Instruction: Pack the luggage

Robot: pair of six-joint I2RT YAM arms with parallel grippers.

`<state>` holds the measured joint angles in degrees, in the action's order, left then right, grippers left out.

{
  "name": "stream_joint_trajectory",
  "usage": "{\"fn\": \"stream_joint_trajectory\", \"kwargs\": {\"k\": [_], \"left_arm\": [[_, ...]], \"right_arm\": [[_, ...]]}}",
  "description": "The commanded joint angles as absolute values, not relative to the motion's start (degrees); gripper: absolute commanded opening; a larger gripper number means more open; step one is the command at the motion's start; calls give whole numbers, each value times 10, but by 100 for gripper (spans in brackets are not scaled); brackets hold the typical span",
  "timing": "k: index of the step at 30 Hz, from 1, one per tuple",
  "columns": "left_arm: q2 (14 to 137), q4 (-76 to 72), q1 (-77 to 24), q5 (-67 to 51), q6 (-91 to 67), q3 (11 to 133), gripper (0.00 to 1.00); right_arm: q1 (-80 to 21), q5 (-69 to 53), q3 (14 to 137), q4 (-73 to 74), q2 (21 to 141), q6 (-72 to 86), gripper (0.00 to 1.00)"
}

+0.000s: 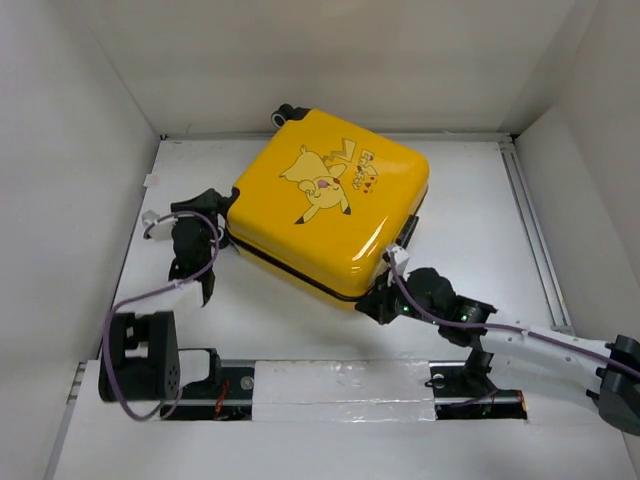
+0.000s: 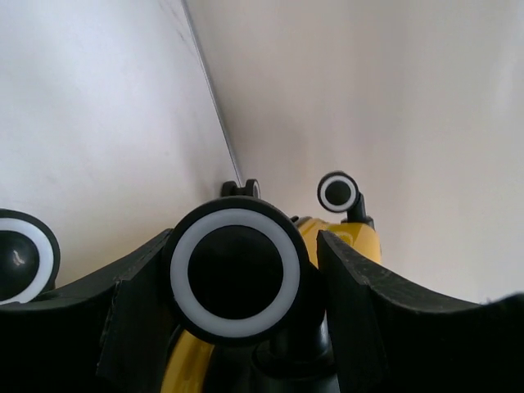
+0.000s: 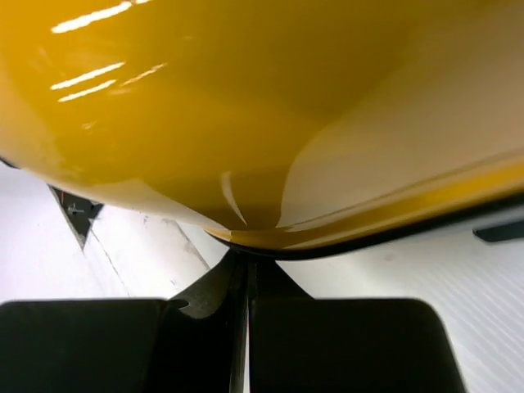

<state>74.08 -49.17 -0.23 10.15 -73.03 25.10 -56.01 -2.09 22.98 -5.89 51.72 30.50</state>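
At the left, the left gripper [image 1: 208,245] is being held against the left side of the luggage [image 1: 330,200], with its jaws being kept about half open around one caster wheel [image 2: 233,274]. In the left wrist view the wheel is being flanked closely by both fingers [image 2: 135,311]. A pinch on it is therefore being judged likely, probably so that the case can be steadied or dragged by that corner.

The luggage itself is being left closed and lying flat, printed shell upward. It is being borne by the white table [image 1: 480,220], towards the far middle and turned at an angle. With the lid down, the packing is being judged to be in its closing stage.

At the right, the right gripper [image 1: 385,300] is being pressed to the near corner of the case. Its fingers are being kept fully together, and the tip is being set just at the dark seam [image 3: 368,237] between the two shells. Nothing is being shown between those fingers; whether a zip pull is being caught there cannot be told.

Counted: one piece of luggage and two grippers. Four wheels are being shown in the left wrist view: one cut by the left edge, one between the fingers, and two farther back, one of them half hidden.
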Motion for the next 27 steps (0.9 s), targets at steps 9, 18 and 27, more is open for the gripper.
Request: {"fn": "stream_joint_trajectory", "kwargs": {"k": [9, 18, 27], "left_arm": [[438, -435, -40, 28, -619, 98, 0], [444, -416, -40, -31, -590, 108, 0], [475, -411, -264, 155, -504, 185, 0]], "right_arm": [[-414, -53, 299, -101, 499, 256, 0], [-581, -80, 252, -147, 561, 274, 0], [-476, 7, 349, -77, 524, 213, 0]]}}
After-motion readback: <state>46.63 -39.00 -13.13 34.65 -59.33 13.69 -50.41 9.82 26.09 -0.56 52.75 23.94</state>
